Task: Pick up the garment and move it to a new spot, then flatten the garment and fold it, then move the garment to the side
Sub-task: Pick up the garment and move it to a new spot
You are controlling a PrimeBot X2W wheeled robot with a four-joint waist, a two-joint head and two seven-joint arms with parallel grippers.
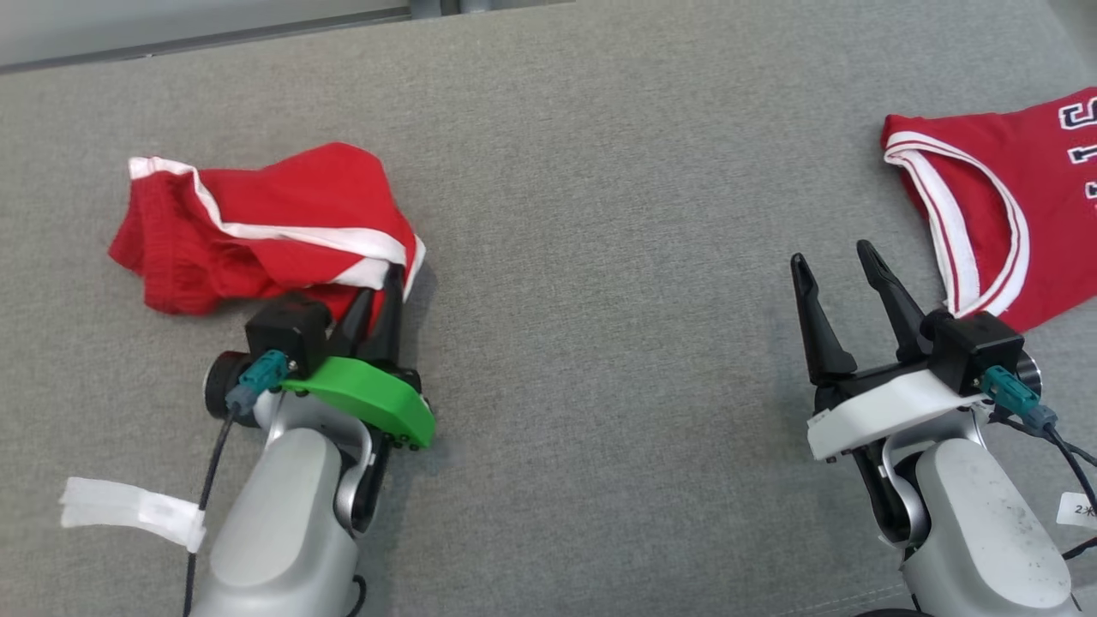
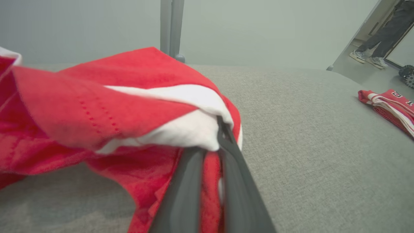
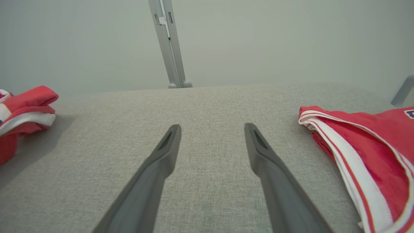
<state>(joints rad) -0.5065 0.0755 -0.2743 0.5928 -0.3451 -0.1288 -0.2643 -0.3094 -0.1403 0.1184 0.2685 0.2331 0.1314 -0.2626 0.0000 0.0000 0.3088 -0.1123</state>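
One crumpled red garment [image 1: 317, 188], grey weave [image 1: 600, 214]

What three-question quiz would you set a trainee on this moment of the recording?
1. True or false: the left pincer is shut on the edge of the crumpled red garment.
2. The right pincer is: A) shut on fabric; B) open and holding nothing; C) shut and empty.
3. Fill in: the red jersey lies flat on the robot's ____ side.
Key: 1 true; 2 B; 3 right.
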